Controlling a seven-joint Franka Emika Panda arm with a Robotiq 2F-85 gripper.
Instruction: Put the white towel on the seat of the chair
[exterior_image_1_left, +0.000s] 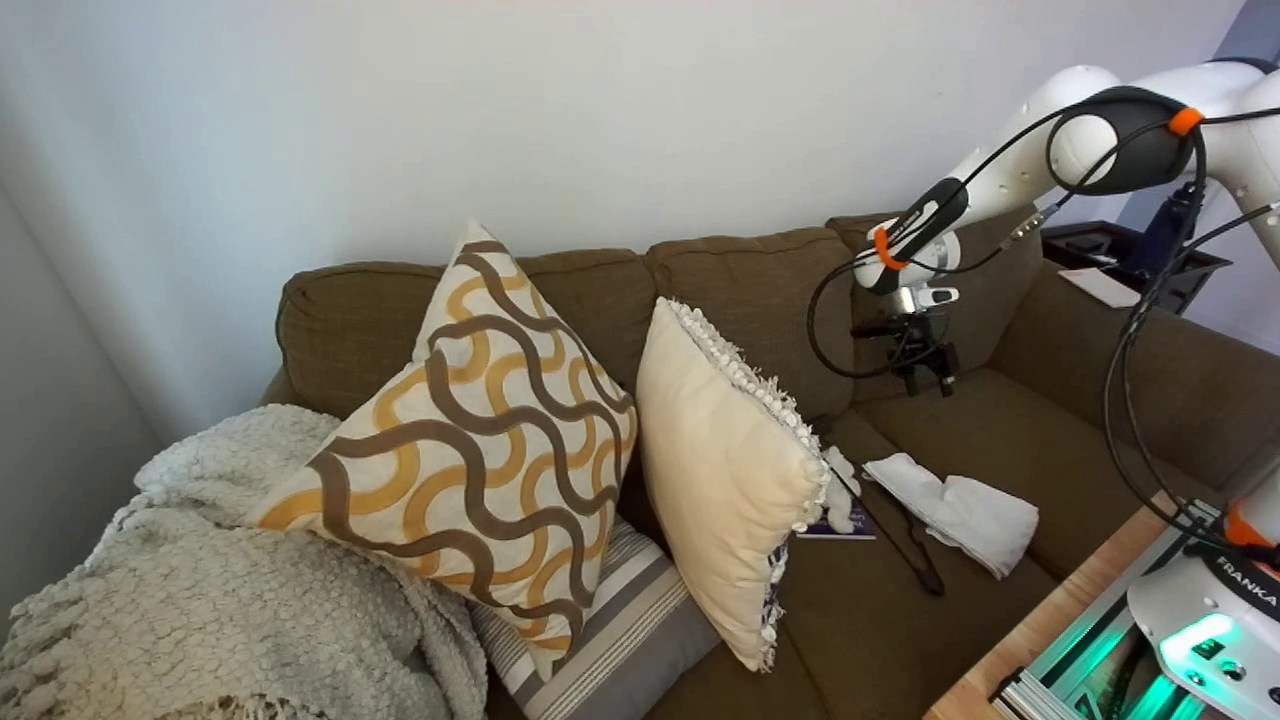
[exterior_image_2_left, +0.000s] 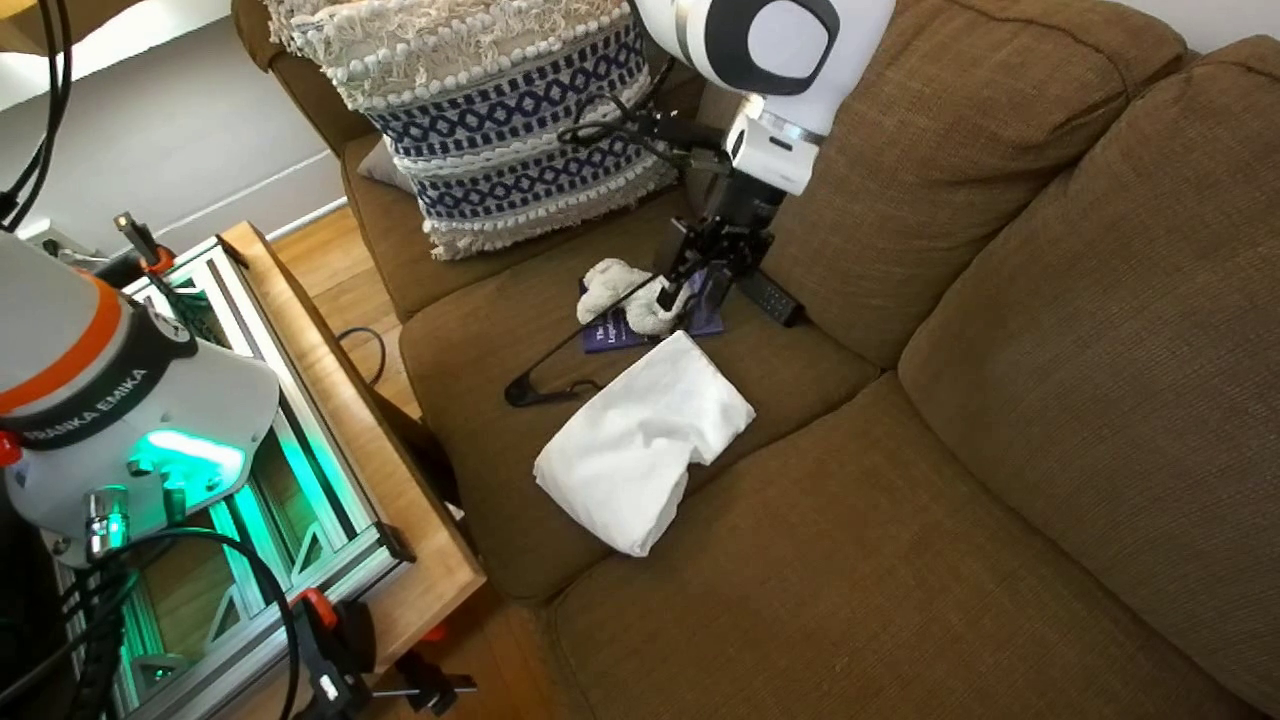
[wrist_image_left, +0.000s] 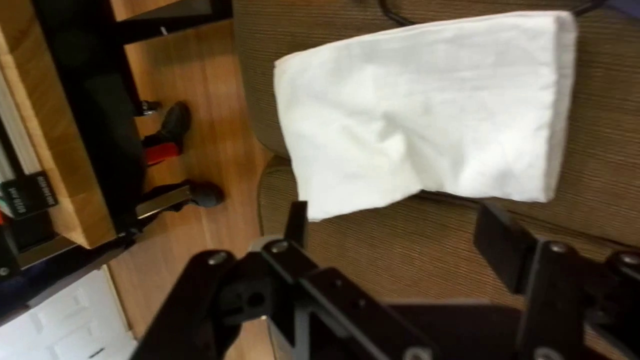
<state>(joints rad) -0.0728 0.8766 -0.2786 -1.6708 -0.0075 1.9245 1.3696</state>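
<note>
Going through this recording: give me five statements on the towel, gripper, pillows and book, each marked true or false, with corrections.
1. The white towel lies on the brown sofa. True.
2. The gripper is shut on the white towel. False: the gripper is open, holding nothing.
3. In an exterior view, a wavy-patterned pillow stands beside a cream pillow. True.
4. The book is red. False: the book is purple.
5. A fluffy white thing rests on the book. True.
</note>
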